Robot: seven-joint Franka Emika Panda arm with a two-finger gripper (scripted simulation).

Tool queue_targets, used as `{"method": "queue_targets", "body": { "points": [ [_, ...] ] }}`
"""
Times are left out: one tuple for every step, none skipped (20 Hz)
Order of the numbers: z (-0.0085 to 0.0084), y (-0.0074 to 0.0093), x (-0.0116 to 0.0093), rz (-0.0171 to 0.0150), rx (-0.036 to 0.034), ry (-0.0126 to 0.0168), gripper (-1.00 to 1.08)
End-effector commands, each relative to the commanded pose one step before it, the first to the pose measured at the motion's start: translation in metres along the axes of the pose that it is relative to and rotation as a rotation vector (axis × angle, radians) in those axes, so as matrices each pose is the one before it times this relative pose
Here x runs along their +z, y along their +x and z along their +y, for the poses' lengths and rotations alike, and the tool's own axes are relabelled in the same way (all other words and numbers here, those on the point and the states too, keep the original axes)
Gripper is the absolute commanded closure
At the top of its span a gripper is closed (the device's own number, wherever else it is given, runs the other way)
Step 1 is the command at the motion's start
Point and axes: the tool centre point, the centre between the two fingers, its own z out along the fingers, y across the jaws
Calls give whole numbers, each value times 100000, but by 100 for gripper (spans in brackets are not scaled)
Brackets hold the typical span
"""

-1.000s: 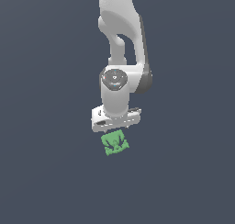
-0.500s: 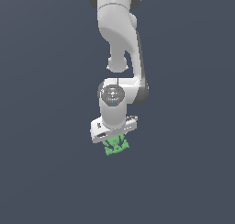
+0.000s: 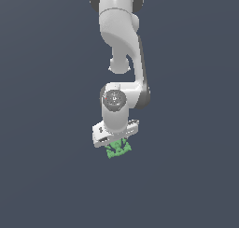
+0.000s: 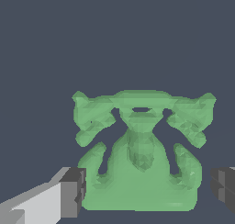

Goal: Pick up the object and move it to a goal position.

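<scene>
- Gripper [image 4: 147, 191]: jaws spread wide, wider than the green object. Wrist view shows one dark pad [image 4: 73, 192] beside one flank of the object and the other pad at the opposite frame edge, w/ a clear gap on that side. First pad sits just beside the object's base; cannot tell if it touches. Nothing clamped, so the gripper is released, straddling the object, not grasping it.
- Fingers: light grey, flat-faced, blocky bodies; pads dark grey, boxy, w/ hard faceted edges.
- Object [image 4: 140, 154]: bright green, matte, faceted low-poly surface. Broad solid base; above it a central lobe, w/ curling arms spreading out to both sides and a bar across the far end. Dark openings between arms and lobe show the floor through. Outline approx. square, lumpy, edges jagged.
- Exterior view, left to right: plain floor [image 3: 42, 129], then arm [image 3: 122, 45] at centre, then plain floor again.
- Arm: glossy white, rounded tube links, dark grey round joint cap facing the camera, reaching down from the frame's top edge.
- Hand body: white, wide flat bar, tilted a little, lower at the exterior view's left.
- Object [image 3: 118, 149] in the exterior view: directly under the hand bar, partly hidden by it, narrower than the bar.
- Floor: uniform dark blue-grey, no texture, no markings. Cannot tell from either view if the object rests on it or sits above it.
</scene>
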Motion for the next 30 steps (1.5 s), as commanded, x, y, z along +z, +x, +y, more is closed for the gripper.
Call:
{"method": "queue_targets", "body": {
  "points": [
    [-4, -64, 1042, -116, -63, 48, -92],
    [-31, 0, 542, 22, -95, -9, -92],
    [-11, -10, 602, 15, -67, -6, -92],
    [29, -24, 558, 0, 0, 0, -92],
    [-34, 6, 459, 22, -95, -9, -92],
    [23, -9, 392, 0, 0, 0, -92],
    [-21, 17, 297, 16, -67, -7, -92],
    [20, 11, 226, 0, 0, 0, -92],
    [19, 23, 144, 0, 0, 0, -92],
    [18, 34, 62, 0, 0, 0, -92],
    [15, 38, -9, 0, 0, 0, -92],
    [5, 16, -17, 0, 0, 0, -92],
    [0, 0, 0, 0, 0, 0, 108],
    [0, 0, 0, 0, 0, 0, 108],
    [0, 0, 0, 0, 0, 0, 108],
    [0, 0, 0, 0, 0, 0, 108],
    [0, 0, 0, 0, 0, 0, 108],
    [0, 0, 0, 0, 0, 0, 108],
    [0, 0, 0, 0, 0, 0, 108],
    [0, 0, 0, 0, 0, 0, 108],
    [0, 0, 0, 0, 0, 0, 108],
    [0, 0, 0, 0, 0, 0, 108],
    [-210, 1093, -1521, 2622, -701, -725, 108],
    [-25, 12, -36, 0, 0, 0, 108],
    [-74, 36, -108, 0, 0, 0, 108],
    [-123, 60, -180, 0, 0, 0, 108],
    [-163, 81, -209, -66, 16, 11, 108],
    [-226, 109, -330, 0, 0, 0, 108],
    [-268, 133, -364, -66, 16, 11, 108],
    [-331, 161, -486, 0, 0, 0, 108]
  ]
}}
